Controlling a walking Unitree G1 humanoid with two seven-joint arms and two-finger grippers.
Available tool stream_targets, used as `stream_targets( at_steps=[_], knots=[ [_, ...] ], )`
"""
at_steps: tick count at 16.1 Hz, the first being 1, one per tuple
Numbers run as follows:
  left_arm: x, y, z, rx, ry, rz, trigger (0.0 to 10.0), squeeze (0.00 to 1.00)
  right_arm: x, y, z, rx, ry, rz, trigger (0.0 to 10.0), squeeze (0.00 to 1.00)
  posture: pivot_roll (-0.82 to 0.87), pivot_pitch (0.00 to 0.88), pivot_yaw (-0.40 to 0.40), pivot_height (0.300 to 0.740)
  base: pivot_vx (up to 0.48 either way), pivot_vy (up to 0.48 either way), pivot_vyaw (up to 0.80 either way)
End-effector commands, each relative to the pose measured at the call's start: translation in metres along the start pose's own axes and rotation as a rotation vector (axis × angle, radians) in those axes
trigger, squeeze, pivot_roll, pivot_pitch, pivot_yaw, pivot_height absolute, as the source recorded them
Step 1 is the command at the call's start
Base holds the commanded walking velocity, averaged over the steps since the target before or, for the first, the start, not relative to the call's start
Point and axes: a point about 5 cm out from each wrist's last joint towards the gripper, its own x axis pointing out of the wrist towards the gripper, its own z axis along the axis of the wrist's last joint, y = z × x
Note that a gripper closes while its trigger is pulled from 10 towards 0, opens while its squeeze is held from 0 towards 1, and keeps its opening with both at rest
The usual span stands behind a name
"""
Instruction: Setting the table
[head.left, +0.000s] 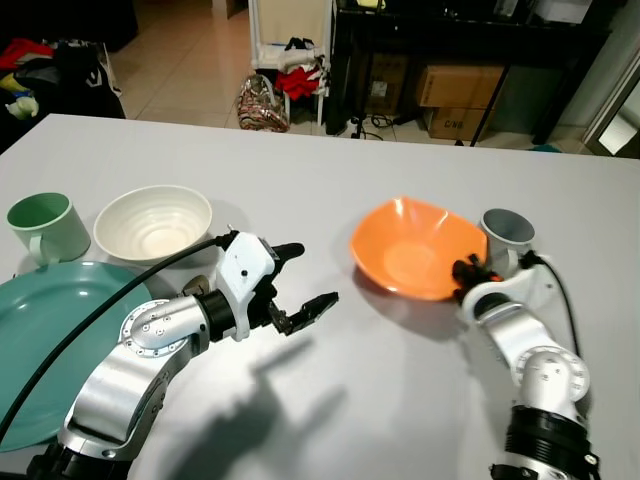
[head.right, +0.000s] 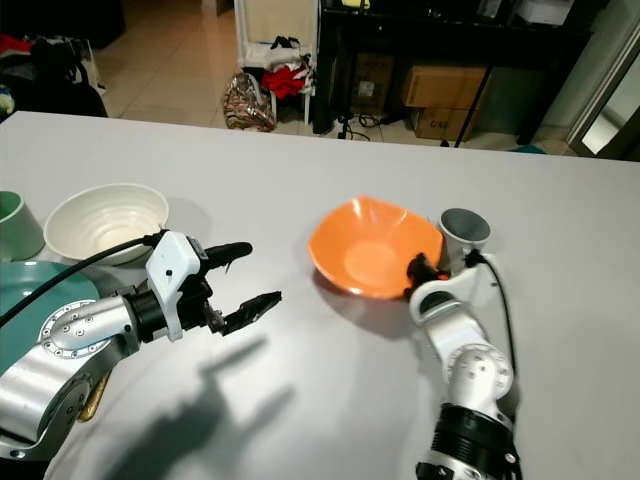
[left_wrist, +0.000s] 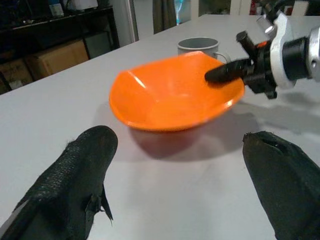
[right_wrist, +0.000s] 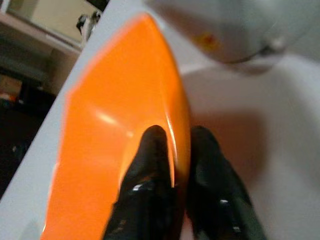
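Right hand (head.left: 466, 272) is clamped on the near-right rim of the orange bowl (head.left: 410, 245), one finger inside the bowl, the other outside w/ the rim pinched between them. The bowl is held tilted just above the grey bench (head.left: 400, 390), raised on the side the hand grips. Grey mug (head.left: 507, 234) stands just beside the bowl on its right, close behind the right hand.

Left hand (head.left: 300, 285) hovers over the bench, fingers spread apart, nothing between them; it points toward the orange bowl, which lies ahead of it & to its right, w/ a gap of bare bench between. Its shadow falls on the bench below.

Further left: white bowl (head.left: 153, 222) upright on the bench, just behind the left arm. Green mug (head.left: 46, 228) near the white bowl's left side. Teal plate (head.left: 40, 340) at the near-left of the bench, partly under the left arm, in front of the mug & white bowl.

Beyond the bench: tiled floor (head.left: 190, 60), a patterned bag (head.left: 262, 104), cardboard boxes (head.left: 455, 85) under a dark shelf.
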Motion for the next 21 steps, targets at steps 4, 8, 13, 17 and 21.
stream_targets(
  at_steps=[4,8,13,17,21],
  knots=[
    [0.002,0.0,0.008,0.028,-0.019,-0.025,10.0,0.0,-0.014,0.003,0.013,0.047,-0.027,0.022,10.0,1.0,-0.02,0.0,-0.044,0.74,0.0,0.0,0.0],
    [0.0,0.001,0.008,0.029,-0.011,-0.03,10.0,0.0,-0.027,0.001,0.015,0.04,-0.015,0.014,10.0,1.0,-0.02,0.0,-0.044,0.74,0.0,0.0,0.0],
    [-0.004,0.003,0.016,-0.016,-0.08,0.022,10.0,0.0,-0.062,0.016,0.03,-0.095,-0.109,0.112,10.0,1.0,-0.02,0.0,-0.044,0.74,0.0,0.0,0.0],
    [-0.01,0.022,0.017,-0.116,-0.12,0.464,10.0,0.0,-0.084,0.064,0.015,-0.838,-0.227,0.404,10.0,1.0,-0.03,0.0,-0.036,0.74,0.0,0.0,0.4],
    [-0.014,0.03,0.017,-0.047,-0.09,0.676,10.0,0.0,-0.085,0.074,0.017,-0.985,-0.405,0.427,10.0,1.0,-0.01,0.0,-0.046,0.74,0.0,0.0,0.8]
  ],
)
